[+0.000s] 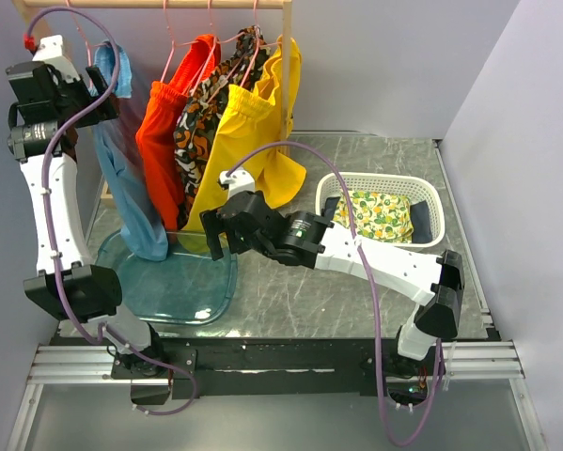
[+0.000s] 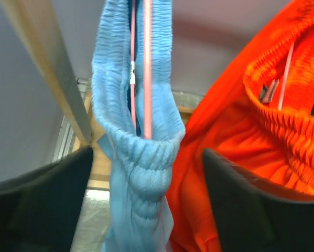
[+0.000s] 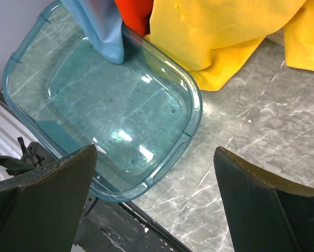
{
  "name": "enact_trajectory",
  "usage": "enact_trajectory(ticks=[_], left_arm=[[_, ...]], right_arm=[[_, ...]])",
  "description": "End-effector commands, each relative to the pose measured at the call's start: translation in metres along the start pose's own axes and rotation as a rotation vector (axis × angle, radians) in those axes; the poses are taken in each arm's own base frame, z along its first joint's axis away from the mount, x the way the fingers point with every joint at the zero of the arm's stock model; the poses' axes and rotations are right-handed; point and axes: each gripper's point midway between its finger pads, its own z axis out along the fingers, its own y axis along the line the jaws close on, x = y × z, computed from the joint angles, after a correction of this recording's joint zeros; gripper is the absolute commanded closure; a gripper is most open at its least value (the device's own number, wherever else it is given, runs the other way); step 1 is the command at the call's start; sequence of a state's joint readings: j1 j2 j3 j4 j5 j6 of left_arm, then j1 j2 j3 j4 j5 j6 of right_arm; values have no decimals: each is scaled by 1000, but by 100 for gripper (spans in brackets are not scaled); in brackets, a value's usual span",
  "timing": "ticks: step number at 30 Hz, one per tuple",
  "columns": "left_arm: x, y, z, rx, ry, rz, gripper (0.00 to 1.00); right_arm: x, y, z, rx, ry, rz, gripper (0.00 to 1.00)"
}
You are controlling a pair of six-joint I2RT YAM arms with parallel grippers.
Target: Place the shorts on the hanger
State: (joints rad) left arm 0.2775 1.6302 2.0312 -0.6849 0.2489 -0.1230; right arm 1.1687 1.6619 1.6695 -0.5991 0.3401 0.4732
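Hanging shorts [image 2: 138,163] astride hanger [image 2: 147,63], left-wrist close-up

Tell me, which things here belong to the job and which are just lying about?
Job: light sky-blue soft fabric shorts; thin pink wire hanger carrying them.
Lying about: orange-red shorts, dark patterned garment, yellow shorts, clear teal plastic tray, white plastic basket, yellow-green patterned cloth inside it.

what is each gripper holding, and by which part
Nothing: the left gripper is open at the shorts waistband, the right gripper open over the tray.
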Motion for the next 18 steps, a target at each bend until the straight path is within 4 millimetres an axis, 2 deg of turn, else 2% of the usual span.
enact_trajectory(ticks=[1,6,7,10,12,15,16,17,18], left_arm=[[-60,-2,-47,-74,-223,-25,3],[-60,6,-80,-172,-258,-137,3],[-57,7,-94,-198,-274,-156,4],[-43,10,-120,-243,-291,-212,4],[-32,11,-128,-259,-286,-244,4],[3,7,-138,-249,-243,-288,4],[25,7,-139,-246,-216,-297,3],[39,7,-140,-244,-198,-303,3],[71,11,-131,-258,-133,-325,4]], right_arm=[[-18,-2,-15,-15,-64,20,0],[-14,-7,-21,-24,-79,39,0],[-15,-7,-24,-31,-86,43,0],[-12,-6,-27,-54,-95,54,0],[-10,-7,-29,-61,-97,57,0],[-7,-10,-30,-67,-107,62,0],[-6,-10,-31,-70,-110,63,0],[-3,-11,-30,-68,-110,63,0],[-4,-12,-31,-69,-116,65,0]])
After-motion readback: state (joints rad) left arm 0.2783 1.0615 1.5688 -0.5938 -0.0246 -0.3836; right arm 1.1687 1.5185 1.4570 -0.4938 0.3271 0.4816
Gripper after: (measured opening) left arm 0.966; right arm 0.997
